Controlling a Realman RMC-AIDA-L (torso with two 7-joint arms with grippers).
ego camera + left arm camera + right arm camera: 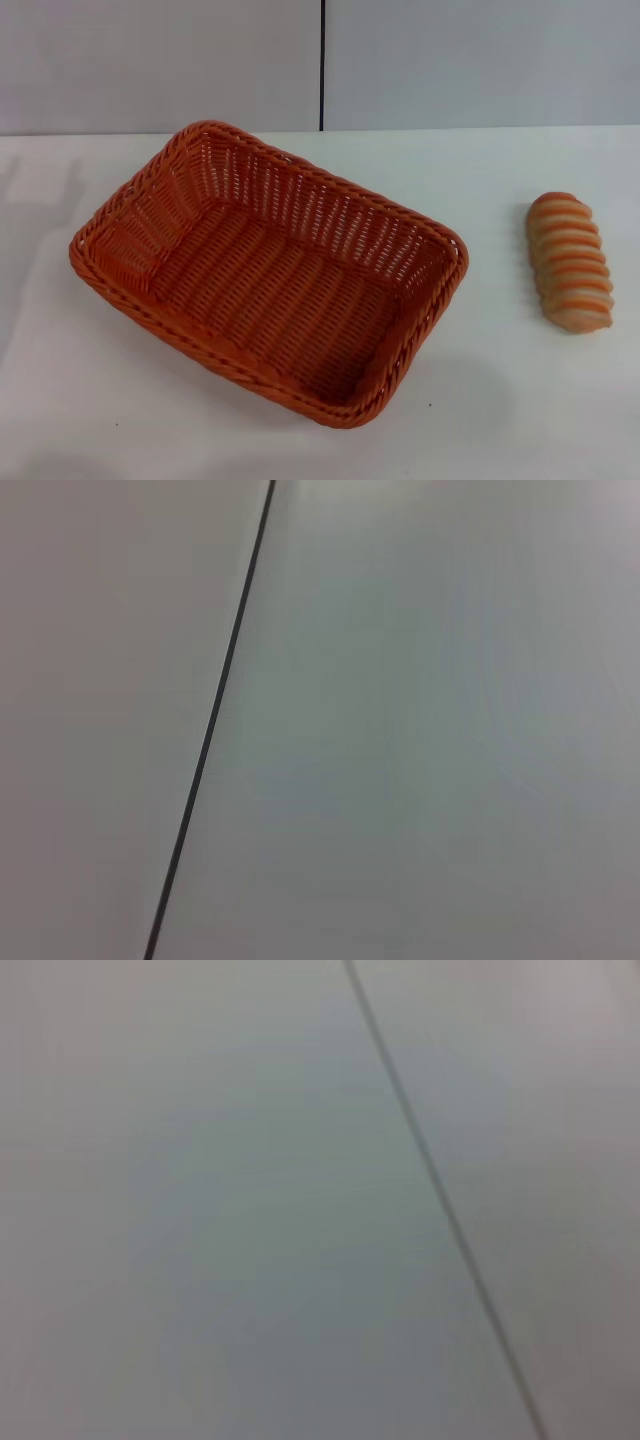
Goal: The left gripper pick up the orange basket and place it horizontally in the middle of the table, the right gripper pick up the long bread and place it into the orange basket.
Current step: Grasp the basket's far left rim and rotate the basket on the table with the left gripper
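The orange basket [200,345] lies on the white table [90,420], left of centre and turned at a slant, its inside empty. The long bread [570,262], pale tan with orange-brown stripes, rests on the table at the right, apart from the basket. Neither the left gripper nor the right gripper shows in any view. Both wrist views show only a pale wall panel [420,730] with a thin dark seam [215,720].
A grey-white wall [160,60] with a vertical dark seam [322,60] stands behind the table's far edge. Bare tabletop lies between basket and bread and along the front.
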